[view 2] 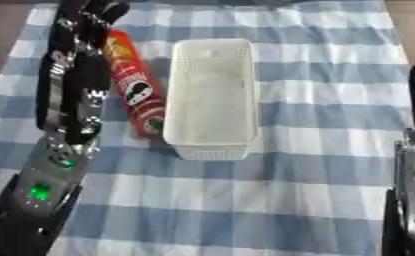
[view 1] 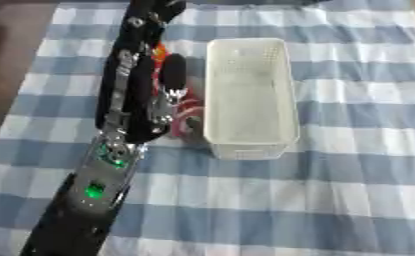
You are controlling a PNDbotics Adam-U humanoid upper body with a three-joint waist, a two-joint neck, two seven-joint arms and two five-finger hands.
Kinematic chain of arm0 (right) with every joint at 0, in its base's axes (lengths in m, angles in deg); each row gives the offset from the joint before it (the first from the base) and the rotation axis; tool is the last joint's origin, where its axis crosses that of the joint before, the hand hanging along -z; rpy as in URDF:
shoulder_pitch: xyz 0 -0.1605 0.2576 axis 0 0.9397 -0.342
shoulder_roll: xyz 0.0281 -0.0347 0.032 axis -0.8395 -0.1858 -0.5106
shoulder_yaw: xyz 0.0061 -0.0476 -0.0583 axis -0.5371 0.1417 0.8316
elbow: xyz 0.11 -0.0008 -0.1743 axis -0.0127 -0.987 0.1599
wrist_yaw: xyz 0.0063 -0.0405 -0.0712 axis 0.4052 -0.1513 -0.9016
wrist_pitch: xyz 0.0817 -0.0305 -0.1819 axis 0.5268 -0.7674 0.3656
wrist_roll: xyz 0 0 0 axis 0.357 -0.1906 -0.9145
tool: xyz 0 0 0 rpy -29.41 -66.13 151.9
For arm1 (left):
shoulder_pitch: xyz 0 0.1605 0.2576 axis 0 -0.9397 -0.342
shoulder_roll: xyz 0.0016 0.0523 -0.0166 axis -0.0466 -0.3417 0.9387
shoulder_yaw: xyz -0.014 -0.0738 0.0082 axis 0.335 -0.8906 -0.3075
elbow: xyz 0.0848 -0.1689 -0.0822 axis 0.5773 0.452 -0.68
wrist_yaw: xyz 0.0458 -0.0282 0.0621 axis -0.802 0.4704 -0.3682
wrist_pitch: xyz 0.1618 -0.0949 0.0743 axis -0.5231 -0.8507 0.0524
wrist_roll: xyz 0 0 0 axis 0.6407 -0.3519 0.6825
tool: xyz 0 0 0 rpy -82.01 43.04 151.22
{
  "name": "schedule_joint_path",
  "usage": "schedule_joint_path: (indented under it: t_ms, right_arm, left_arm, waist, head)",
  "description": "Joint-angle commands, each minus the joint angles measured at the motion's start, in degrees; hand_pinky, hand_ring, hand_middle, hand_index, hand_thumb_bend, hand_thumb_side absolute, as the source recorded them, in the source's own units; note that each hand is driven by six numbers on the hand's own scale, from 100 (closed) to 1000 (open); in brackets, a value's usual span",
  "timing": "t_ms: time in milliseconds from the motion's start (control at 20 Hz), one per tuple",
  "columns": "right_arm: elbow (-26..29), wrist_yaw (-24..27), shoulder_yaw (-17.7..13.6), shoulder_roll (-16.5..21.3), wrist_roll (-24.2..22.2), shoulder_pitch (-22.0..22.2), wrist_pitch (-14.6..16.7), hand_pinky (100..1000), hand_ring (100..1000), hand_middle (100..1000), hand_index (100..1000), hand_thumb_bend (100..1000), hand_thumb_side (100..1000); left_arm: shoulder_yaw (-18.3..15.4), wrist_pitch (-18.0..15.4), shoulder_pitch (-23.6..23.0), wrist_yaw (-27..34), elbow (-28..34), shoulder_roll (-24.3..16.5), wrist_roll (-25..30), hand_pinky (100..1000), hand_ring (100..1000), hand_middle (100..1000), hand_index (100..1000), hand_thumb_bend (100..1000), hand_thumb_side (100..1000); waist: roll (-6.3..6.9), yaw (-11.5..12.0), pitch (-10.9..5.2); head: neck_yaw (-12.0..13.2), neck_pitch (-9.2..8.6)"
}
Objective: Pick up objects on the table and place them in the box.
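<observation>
Red can (view 2: 136,85) lies lengthwise beside the white box (view 2: 212,145), left hand (view 2: 79,75) open over it.

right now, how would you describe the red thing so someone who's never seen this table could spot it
On the blue and white checked tablecloth stands a long white box, empty. The red can lies on its side along the box's left wall, between the box and the left hand. It is the only red, tube-shaped thing there, with a dark picture on its label.
</observation>
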Motion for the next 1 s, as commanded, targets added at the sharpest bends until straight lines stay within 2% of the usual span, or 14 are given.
schedule_joint_path:
  t_ms: [50,200,350,400,450,500,550,600,700,800,1000]
  right_arm:
    - [0.3,0.2,0.3,0.9,-0.2,-0.8,0.0,798,930,953,940,100,581]
    - [0.1,0.4,0.5,1.2,-0.6,-0.8,0.1,799,930,954,941,100,579]
    - [-0.2,0.6,0.6,1.6,-0.9,-0.9,0.1,800,931,954,941,100,575]
    - [-0.3,0.6,0.6,1.7,-1.0,-1.0,0.1,800,931,954,941,100,574]
    - [-0.4,0.6,0.6,1.8,-1.1,-1.0,0.1,799,931,954,941,100,573]
    - [-0.4,0.6,0.6,1.9,-1.1,-1.0,0.1,800,931,954,941,100,574]
    - [-0.5,0.7,0.7,2.1,-1.2,-0.9,0.1,800,932,954,942,100,574]
    - [-0.5,0.7,0.7,2.2,-1.2,-0.7,0.1,801,932,954,942,100,574]
    - [-0.6,0.8,0.8,2.4,-1.4,-0.6,0.0,800,932,954,942,100,572]
    - [-0.6,0.9,0.8,2.5,-1.4,-0.5,0.0,800,931,953,941,100,571]
    - [-0.7,1.0,0.7,3.0,-1.4,-0.3,-0.3,799,931,951,941,100,571]
  left_arm:
    - [0.4,-1.0,0.4,0.4,0.9,-3.5,0.4,885,949,981,1000,100,684]
    - [1.6,-1.8,0.3,4.9,0.9,-7.5,1.3,879,943,982,1000,100,663]
    - [0.9,-3.6,0.2,7.6,0.9,-14.4,3.2,887,943,978,1000,100,597]
    - [-0.1,-4.4,0.1,6.8,0.9,-17.6,4.0,877,933,974,1000,100,554]
    - [-1.3,-5.1,-0.2,5.0,0.9,-20.9,4.7,806,882,954,994,100,422]
    - [-2.7,-5.7,-0.5,2.5,0.9,-24.1,5.1,694,819,920,976,100,337]
    - [-3.9,-6.1,-0.8,-0.2,0.9,-26.8,5.2,661,792,897,970,100,288]
    - [-4.8,-6.3,-0.9,-2.7,0.9,-29.0,5.1,655,778,875,963,156,235]
    - [-6.1,-6.6,-1.2,-7.6,0.9,-33.1,5.2,666,770,839,944,474,100]
    - [-7.5,-7.0,-1.5,-12.5,0.9,-36.4,5.3,642,744,780,908,792,100]
    - [-10.0,-7.5,-1.8,-24.2,0.9,-42.1,3.0,689,765,813,917,812,100]
  waist:
    - [0.14,0.1,-0.58]
    - [0.52,-0.1,-0.44]
    - [0.87,-0.3,-0.29]
    - [1.01,-0.4,-0.26]
    - [1.17,-0.5,-0.27]
    - [1.36,-0.5,-0.30]
    - [1.58,-0.5,-0.35]
    - [1.76,-0.6,-0.38]
    - [2.05,-0.8,-0.45]
    - [2.27,-0.9,-0.55]
    - [2.70,-0.8,-0.67]
  head:
    - [-0.5,0.45]
    - [0.1,0.71]
    - [0.6,0.85]
    - [0.6,0.89]
    - [0.5,0.92]
    - [0.4,0.96]
    - [0.3,0.94]
    - [0.3,0.89]
    - [0.1,0.80]
    - [0.1,0.71]
    - [0.0,0.70]
